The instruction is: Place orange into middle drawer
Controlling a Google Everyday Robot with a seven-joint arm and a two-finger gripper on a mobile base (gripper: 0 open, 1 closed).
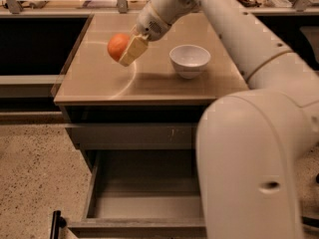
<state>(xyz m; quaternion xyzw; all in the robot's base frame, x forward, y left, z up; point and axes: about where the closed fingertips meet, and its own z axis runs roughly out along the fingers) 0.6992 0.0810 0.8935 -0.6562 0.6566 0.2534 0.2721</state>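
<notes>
The orange [118, 46] is round and bright, held in my gripper [125, 51] above the left part of the wooden counter top [149, 81]. The gripper's pale fingers [133, 50] are shut on the orange, which hangs clear of the surface. The middle drawer [144, 193] is pulled out below the counter, a grey box with a bare grey floor, partly hidden on its right by my arm.
A white bowl [189, 59] stands on the counter to the right of the orange. A shut grey drawer front [132, 136] with pale scratches sits above the open drawer. My large white arm [254, 163] fills the right foreground. Speckled floor [35, 183] lies at left.
</notes>
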